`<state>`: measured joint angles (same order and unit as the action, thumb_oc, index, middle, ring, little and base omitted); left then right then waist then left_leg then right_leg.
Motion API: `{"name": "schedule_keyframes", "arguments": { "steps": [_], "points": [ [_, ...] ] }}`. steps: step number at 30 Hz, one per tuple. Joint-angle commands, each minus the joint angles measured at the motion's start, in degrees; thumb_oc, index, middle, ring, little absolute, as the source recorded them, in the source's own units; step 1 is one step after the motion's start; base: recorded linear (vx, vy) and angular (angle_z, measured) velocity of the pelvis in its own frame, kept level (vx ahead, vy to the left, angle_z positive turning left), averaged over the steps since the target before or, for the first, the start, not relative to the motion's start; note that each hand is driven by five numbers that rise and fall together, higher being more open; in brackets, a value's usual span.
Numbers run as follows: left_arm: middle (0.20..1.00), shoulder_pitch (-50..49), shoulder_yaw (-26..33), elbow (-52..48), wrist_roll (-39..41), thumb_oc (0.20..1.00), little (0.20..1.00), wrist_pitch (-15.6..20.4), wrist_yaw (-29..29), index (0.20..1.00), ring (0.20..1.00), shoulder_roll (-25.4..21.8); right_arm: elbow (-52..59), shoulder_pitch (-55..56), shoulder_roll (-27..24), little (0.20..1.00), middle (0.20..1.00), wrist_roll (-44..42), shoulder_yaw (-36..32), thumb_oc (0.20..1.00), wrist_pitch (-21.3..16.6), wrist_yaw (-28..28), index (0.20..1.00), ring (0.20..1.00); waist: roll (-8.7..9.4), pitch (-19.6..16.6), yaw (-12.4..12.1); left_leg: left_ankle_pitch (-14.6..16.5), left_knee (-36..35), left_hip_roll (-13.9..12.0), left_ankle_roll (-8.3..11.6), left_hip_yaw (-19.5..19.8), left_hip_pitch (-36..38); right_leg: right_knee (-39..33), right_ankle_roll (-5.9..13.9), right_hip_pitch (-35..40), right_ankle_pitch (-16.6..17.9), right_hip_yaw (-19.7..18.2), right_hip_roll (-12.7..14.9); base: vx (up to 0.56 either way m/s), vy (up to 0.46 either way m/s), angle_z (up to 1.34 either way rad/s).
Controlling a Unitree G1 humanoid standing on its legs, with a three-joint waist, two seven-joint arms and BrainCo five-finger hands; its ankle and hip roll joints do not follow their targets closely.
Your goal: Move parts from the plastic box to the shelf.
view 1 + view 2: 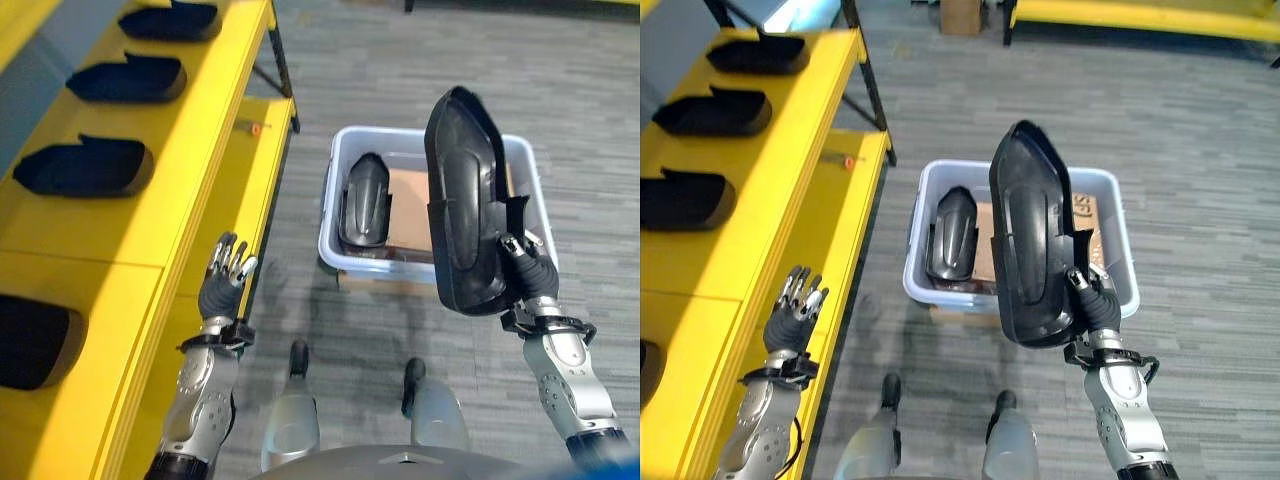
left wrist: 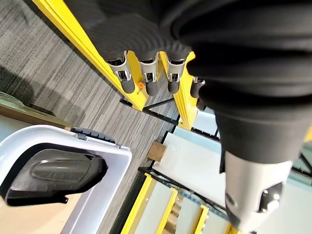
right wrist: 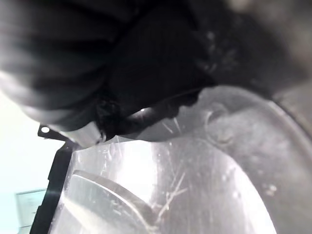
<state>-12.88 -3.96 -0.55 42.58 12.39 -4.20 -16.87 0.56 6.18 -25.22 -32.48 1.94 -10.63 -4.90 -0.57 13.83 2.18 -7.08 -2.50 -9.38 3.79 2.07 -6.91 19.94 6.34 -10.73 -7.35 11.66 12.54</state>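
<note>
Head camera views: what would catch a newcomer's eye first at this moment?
The large black part held upright in the right hand, raised above the pale plastic box on the grey floor, stands out first. A second black part lies in the box's left half. To the robot's left, the bright yellow shelf already carries a row of black parts, with the open left hand hovering at its edge.

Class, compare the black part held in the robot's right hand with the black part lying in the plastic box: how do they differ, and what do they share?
The held part is lifted above the plastic box, gripped at its lower end by the right hand; the boxed part lies inside the box at its left side. The held part shows its hollow inner face; the boxed part does too. The held part looks larger, being nearer the camera. Both are black moulded shells.
</note>
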Motion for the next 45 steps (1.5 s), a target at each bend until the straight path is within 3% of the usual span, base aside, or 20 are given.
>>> {"name": "schedule_keyframes", "arguments": {
  "steps": [1,8,11,14,15,16,17,20,22,25,29,35,36,38,39,40,41,42,44,45],
  "points": [
    [1.0,0.3,3.31,-2.77,-2.6,1.0,1.0,0.47,2.62,1.0,1.0,-2.63,4.32,-2.58,-0.77,0.2,0.2,-3.36,-4.01,0.2,-1.56,3.58,0.2,0.2,1.91,-0.77,0.0,3.62,2.53,-6.01,4.33,-0.14,3.92,-6.39,3.52,2.32,4.64,-5.42,0.62,0.08,-0.116,-0.1],
    [1.0,-3.54,5.28,-2.31,-2.66,1.0,1.0,-0.52,2.94,1.0,1.0,-0.18,5.62,-3.83,-4.98,0.2,0.2,-5.94,-2.16,0.2,0.06,6.32,0.2,0.2,0.84,-3.04,-1.15,2.1,1.9,-9.06,4.29,-0.64,7.79,-2.64,1.46,3.23,0.85,-5.99,-2.95,0.02,-0.117,-0.11],
    [1.0,-4.42,5.33,-2.37,-2.61,1.0,1.0,-0.44,2.96,1.0,1.0,0.66,5.59,-6.09,-7.76,0.2,0.2,-6.68,-0.42,0.2,0.5,7.38,0.2,0.2,-0.09,-2.63,-2.76,-3.4,1.76,-10.78,5.37,0.9,6.53,-0.75,-0.39,2.91,-0.95,-4.17,-5.06,-0.07,-0.152,-0.04],
    [1.0,-3.48,3.93,-1.82,-2.52,1.0,1.0,-0.67,3.43,1.0,1.0,0.44,6.11,-6.04,-9.85,0.2,0.2,-6.85,-0.91,0.2,0.06,7.2,0.2,0.2,-0.27,-1.23,-3.63,-10.3,0.56,-10.07,5.93,1.87,2.53,-1.72,-1.63,2.71,-1.22,-1.01,-5.36,-0.16,-0.109,0.38],
    [1.0,-2.76,3.42,-1.63,-2.48,1.0,1.0,-0.79,3.7,1.0,1.0,0.21,6.28,-5.7,-10.27,0.2,0.2,-6.73,-1.78,0.2,-0.18,7.12,0.2,0.2,0.37,-0.91,-3.44,-9.91,1.41,-8.94,4.83,-0.38,0.34,-2.69,-2.23,2.75,-0.66,0.34,-4.86,-0.37,-0.252,1.73],
    [1.0,-1.35,2.65,-1.71,-2.23,1.0,1.0,-0.65,5.01,1.0,1.0,-0.22,6.26,-5.08,-9.41,0.2,0.2,-6.91,-2.32,0.2,-0.57,7.28,0.2,0.2,2.23,-0.05,-3.3,-1.29,11.08,-6.39,2.54,-3.55,-1.29,-3.49,-2.84,1.69,0.68,3.72,-2.28,-0.32,-0.221,1.86],
    [1.0,-1.35,2.65,-1.71,-2.22,1.0,1.0,-0.65,5.01,1.0,1.0,-0.23,6.27,-5.07,-9.4,0.2,0.2,-6.91,-2.33,0.2,-0.57,7.29,0.2,0.2,2.22,-0.05,-3.24,-1.16,11.3,-6.37,2.52,-3.45,-1.42,-3.46,-2.82,1.7,0.65,3.79,-2.26,-0.31,-0.216,1.8],
    [1.0,-0.66,2.08,-1.96,-2.0,1.0,1.0,-1.23,5.44,1.0,1.0,-0.05,8.01,-1.91,-7.66,0.2,0.2,-6.89,-4.42,0.2,-0.51,7.53,0.2,0.2,2.83,0.28,-2.16,6.51,19.24,-6.24,1.64,-5.69,-0.21,-3.09,-3.03,2.73,-0.13,7.27,-0.23,-0.05,-0.018,1.16],
    [1.0,-0.34,2.07,-2.02,-2.28,1.0,1.0,-1.43,5.33,1.0,1.0,-0.12,8.93,0.5,-4.4,0.2,0.2,-6.12,-5.89,0.2,-0.43,6.74,0.2,0.2,2.31,0.77,-1.4,11.05,16.62,-4.61,1.31,-5.73,1.89,-1.9,-1.75,3.1,1.16,9.66,1.95,0.02,0.209,1.2],
    [1.0,-0.78,2.59,-2.33,-2.16,1.0,1.0,-1.7,5.16,1.0,1.0,0.08,9.52,2.76,-2.1,0.2,0.2,-5.5,-7.31,0.2,0.22,6.93,0.2,0.2,1.89,1.5,-1.05,12.76,13.59,-2.84,0.89,-7.32,3.02,-0.58,-0.02,3.57,2.91,10.95,5.22,0.01,0.263,1.15],
    [1.0,-0.52,3.83,-2.36,-2.69,1.0,1.0,-1.36,4.54,1.0,1.0,-1.24,7.49,3.08,0.67,0.2,0.2,-4.84,-7.73,0.2,0.26,5.73,0.2,0.2,3.03,2.86,-2.48,13.69,15.53,-0.16,0.63,-6.07,0.56,-2.43,1.99,5.06,6.31,13.15,9.14,-0.01,0.205,0.65],
    [1.0,-2.25,7.02,-2.76,-3.38,1.0,1.0,-1.3,2.64,1.0,1.0,-1.12,6.14,2.73,4.7,0.2,0.2,-3.1,-6.8,0.2,0.23,4.23,0.2,0.2,5.87,3.62,-5.56,16.75,18.66,6.23,-2.21,-2.98,-2.5,-6.08,5.2,7.94,13.5,14.79,13.47,0.03,0.215,0.53],
    [1.0,-2.04,7.22,-2.37,-4.1,1.0,1.0,-1.04,2.02,1.0,1.0,-1.22,5.54,3.22,5.94,0.2,0.2,-3.59,-6.55,0.2,0.23,4.11,0.2,0.2,6.44,3.23,-5.96,16.95,19.25,8.44,-3.04,-2.03,-3.57,-6.9,6.04,8.76,16.17,15.32,14.97,0.06,0.301,1.18],
    [1.0,-1.76,7.44,-1.81,-4.68,1.0,1.0,-1.27,1.84,1.0,1.0,-1.77,5.46,3.92,6.86,0.2,0.2,-3.48,-6.71,0.2,0.42,3.88,0.2,0.2,6.39,2.18,-5.51,16.73,17.65,9.9,-3.85,-0.55,-3.43,-6.46,6.15,8.6,18.56,13.3,15.44,0.07,0.256,0.92],
    [1.0,-1.17,7.05,-1.55,-5.14,1.0,1.0,-1.0,1.72,1.0,1.0,-2.63,4.86,3.86,7.3,0.2,0.2,-3.67,-6.74,0.2,0.32,3.64,0.2,0.2,6.38,1.69,-3.78,14.4,15.42,11.27,-4.64,1.04,-3.17,-7.48,4.43,7.46,20.91,7.54,13.67,0.06,0.205,0.56],
    [1.0,-0.83,6.9,-1.17,-5.05,1.0,1.0,-0.73,1.85,1.0,1.0,-3.51,4.61,3.58,7.37,0.2,0.2,-3.7,-6.91,0.2,0.48,3.61,0.2,0.2,6.07,1.11,-2.2,13.22,13.27,11.63,-5.09,2.68,-2.59,-7.09,3.46,4.89,20.65,-0.9,9.11,0.07,0.227,0.84],
    [1.0,-1.0,7.22,-1.26,-5.06,1.0,1.0,-0.58,2.01,1.0,1.0,-3.73,4.77,3.92,7.22,0.2,0.2,-4.03,-6.81,0.2,0.74,4.09,0.2,0.2,5.72,0.97,-1.43,12.73,12.12,11.74,-5.43,3.31,-1.56,-6.25,2.96,3.16,19.71,-5.87,5.56,0.19,0.282,1.01],
    [1.0,-0.71,7.17,-1.16,-5.78,1.0,1.0,-0.63,2.64,1.0,1.0,-3.54,4.91,5.14,7.2,0.2,0.2,-4.5,-7.29,0.2,0.88,5.32,0.2,0.2,5.36,0.58,0.88,11.68,10.42,12.32,-6.25,5.4,-0.13,-6.17,1.58,1.36,15.02,-13.2,-2.44,0.2,0.258,0.7],
    [1.0,-1.08,7.04,-1.34,-6.76,1.0,1.0,-0.76,2.96,1.0,1.0,-3.09,4.51,6.37,7.6,0.2,0.2,-5.09,-7.18,0.2,0.78,6.26,0.2,0.2,5.7,0.35,1.66,11.22,8.88,12.51,-6.84,5.69,1.4,-7.03,0.34,-0.31,11.37,-13.53,-7.12,0.17,0.143,0.02],
    [1.0,-1.32,6.99,-1.33,-6.92,1.0,1.0,-0.84,2.86,1.0,1.0,-2.97,4.28,6.67,7.62,0.2,0.2,-5.16,-6.97,0.2,0.76,6.64,0.2,0.2,6.16,0.35,1.8,11.04,8.07,12.83,-7.07,5.67,2.17,-7.74,0.1,-2.04,11.25,-12.05,-9.07,0.15,0.057,0.15]
  ]
}}
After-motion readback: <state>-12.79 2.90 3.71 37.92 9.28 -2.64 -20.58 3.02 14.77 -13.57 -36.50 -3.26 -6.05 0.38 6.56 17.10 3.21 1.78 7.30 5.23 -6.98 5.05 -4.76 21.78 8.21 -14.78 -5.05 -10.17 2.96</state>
